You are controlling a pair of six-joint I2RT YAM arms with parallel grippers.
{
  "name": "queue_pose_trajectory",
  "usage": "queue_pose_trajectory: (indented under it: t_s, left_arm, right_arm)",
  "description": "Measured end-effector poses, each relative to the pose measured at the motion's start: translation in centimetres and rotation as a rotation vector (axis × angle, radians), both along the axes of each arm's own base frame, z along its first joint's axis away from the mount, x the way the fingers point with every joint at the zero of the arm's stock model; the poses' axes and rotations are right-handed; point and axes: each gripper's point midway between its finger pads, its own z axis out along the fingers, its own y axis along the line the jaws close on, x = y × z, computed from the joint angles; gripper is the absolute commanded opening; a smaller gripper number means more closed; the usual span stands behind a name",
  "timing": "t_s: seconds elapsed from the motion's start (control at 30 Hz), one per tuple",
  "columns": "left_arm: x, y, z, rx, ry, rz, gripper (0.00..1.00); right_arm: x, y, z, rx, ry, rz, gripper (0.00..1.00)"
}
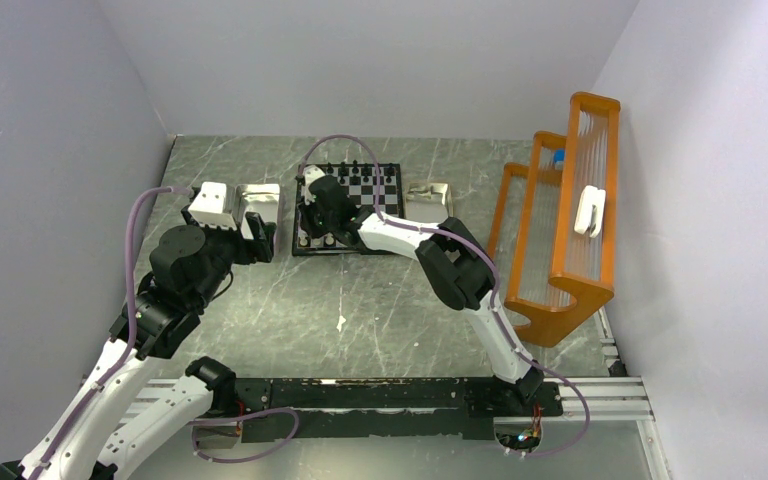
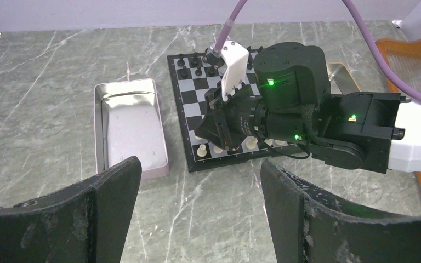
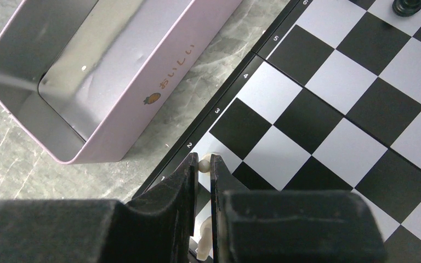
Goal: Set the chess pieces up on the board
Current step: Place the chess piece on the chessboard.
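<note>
Right gripper (image 3: 204, 160) pinched cream chess piece (image 3: 203, 166) low over board's (image 3: 329, 109) near-left corner for seating; left gripper (image 2: 200, 167) gaped empty, parked clear.

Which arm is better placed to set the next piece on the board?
Right. The right tool is shut on a white piece low over the near-left corner of the board; the left tool hangs open, off the board, near the silvery tin.
</note>
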Motion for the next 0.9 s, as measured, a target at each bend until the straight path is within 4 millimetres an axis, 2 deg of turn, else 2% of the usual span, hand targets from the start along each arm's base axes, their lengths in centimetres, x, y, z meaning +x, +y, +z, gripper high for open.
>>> queue_pose_trajectory:
  t_s: [0.17, 0.3, 0.6, 0.73, 0.9]
  left_arm:
    - [0.0, 0.0, 0.0, 0.0, 0.0, 0.0, 0.84]
    - [0.0, 0.0, 0.0, 0.0, 0.0, 0.0, 0.84]
    - [0.0, 0.0, 0.0, 0.0, 0.0, 0.0, 0.84]
    - [0.0, 0.0, 0.0, 0.0, 0.0, 0.001, 0.84]
    - [0.0, 0.0, 0.0, 0.0, 0.0, 0.001, 0.84]
  right_arm:
    - [-0.1, -0.1, 0.0, -0.003, 0.008, 0.0, 0.17]
    - [-0.2, -0.1, 0.0, -0.002, 0.012, -0.001, 0.22]
    - [-0.8, -0.6, -0.9, -0.038, 0.047, 0.002, 0.28]
    - [-0.7, -0.4, -0.4, -0.032, 0.041, 0.003, 0.29]
    - [-0.1, 0.3, 1.3, -0.01, 0.018, 0.004, 0.31]
